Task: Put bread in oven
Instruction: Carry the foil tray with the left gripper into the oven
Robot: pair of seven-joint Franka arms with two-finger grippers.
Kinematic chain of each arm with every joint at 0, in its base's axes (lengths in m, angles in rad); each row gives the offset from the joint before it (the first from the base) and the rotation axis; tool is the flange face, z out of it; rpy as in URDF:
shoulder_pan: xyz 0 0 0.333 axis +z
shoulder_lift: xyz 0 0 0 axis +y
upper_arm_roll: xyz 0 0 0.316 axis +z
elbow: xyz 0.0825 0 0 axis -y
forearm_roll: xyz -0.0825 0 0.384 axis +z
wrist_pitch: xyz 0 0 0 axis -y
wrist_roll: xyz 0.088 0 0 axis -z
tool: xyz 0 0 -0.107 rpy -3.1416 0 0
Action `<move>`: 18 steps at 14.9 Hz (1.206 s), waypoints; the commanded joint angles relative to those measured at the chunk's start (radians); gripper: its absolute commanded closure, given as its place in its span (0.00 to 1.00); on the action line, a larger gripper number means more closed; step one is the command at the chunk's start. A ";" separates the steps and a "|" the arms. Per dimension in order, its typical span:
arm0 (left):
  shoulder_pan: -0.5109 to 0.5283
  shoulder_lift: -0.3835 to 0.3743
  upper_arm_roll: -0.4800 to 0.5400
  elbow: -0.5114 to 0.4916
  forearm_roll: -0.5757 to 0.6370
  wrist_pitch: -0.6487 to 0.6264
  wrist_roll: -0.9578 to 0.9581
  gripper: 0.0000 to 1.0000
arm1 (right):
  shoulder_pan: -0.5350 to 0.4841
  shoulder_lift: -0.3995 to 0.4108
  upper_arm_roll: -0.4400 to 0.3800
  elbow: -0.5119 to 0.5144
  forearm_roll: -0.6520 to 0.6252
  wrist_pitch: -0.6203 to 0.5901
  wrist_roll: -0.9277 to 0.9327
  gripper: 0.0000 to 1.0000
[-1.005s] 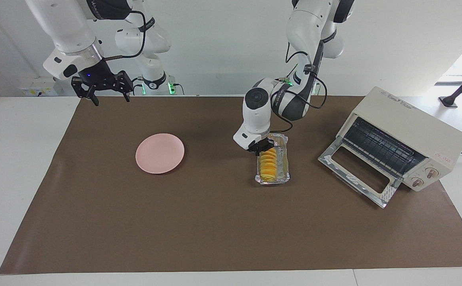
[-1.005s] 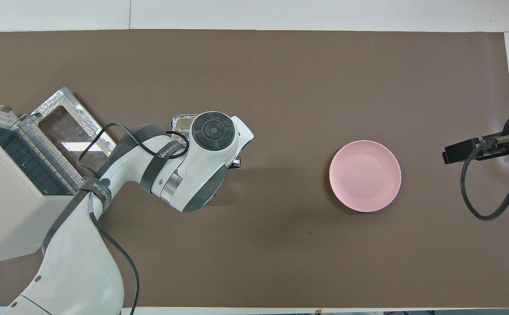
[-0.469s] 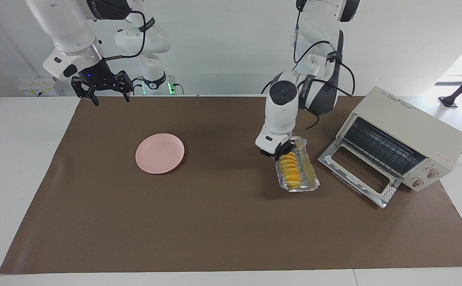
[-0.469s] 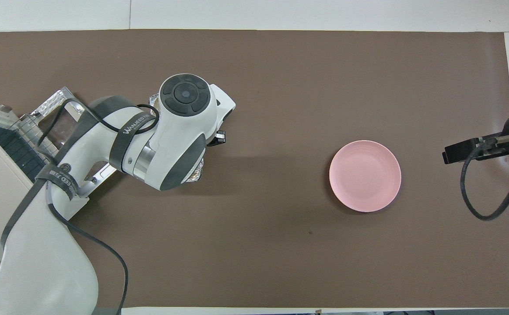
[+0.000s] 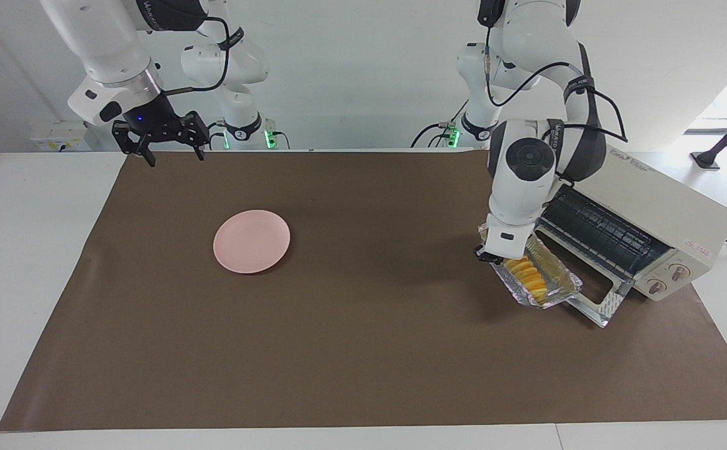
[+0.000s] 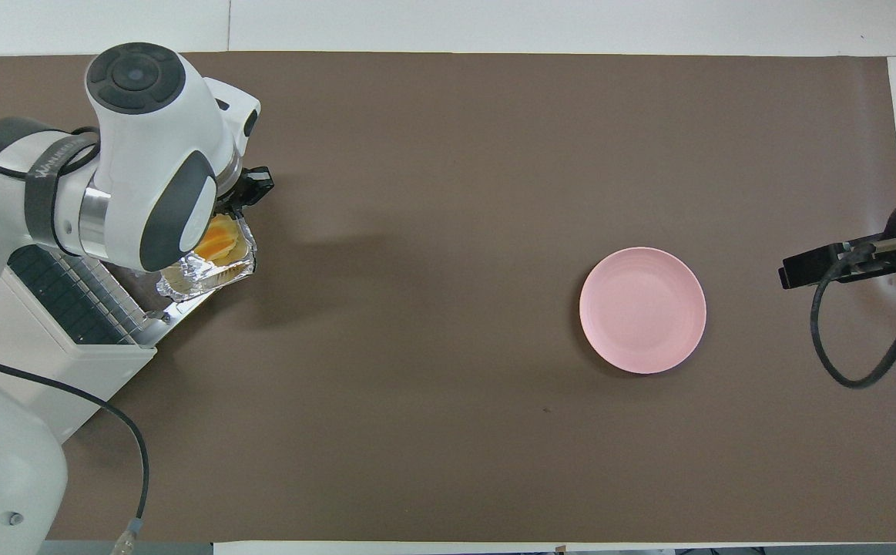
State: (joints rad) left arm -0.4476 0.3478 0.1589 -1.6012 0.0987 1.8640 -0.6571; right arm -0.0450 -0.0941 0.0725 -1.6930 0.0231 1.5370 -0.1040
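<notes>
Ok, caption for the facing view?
Left gripper carries foil tray of bread over open oven door; right arm waits.

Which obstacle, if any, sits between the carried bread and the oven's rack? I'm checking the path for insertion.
Nothing visible does. The cream-white toaster oven has its glass door dropped open, and the left pincer holds the crinkled silver foil tray with the yellow-orange ridged bread over that door, in front of the wire rack.

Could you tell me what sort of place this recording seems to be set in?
Probably a robotics lab staged as a kitchen: two arms at a paper-covered table, a toaster oven and bread in a foil tray.
</notes>
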 commanded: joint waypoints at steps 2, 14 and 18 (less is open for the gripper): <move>0.058 0.002 -0.001 0.017 0.019 -0.031 -0.027 1.00 | -0.013 -0.012 0.009 -0.011 -0.008 -0.006 -0.006 0.00; 0.213 0.002 0.007 0.010 0.016 -0.062 -0.033 1.00 | -0.013 -0.012 0.009 -0.013 -0.008 -0.006 -0.005 0.00; 0.242 -0.001 0.007 0.012 0.012 -0.080 -0.053 1.00 | -0.013 -0.012 0.009 -0.011 -0.008 -0.006 -0.005 0.00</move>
State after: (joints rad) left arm -0.2210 0.3487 0.1704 -1.6013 0.0991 1.8157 -0.6771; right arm -0.0450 -0.0941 0.0725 -1.6930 0.0231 1.5370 -0.1040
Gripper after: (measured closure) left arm 0.982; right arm 0.000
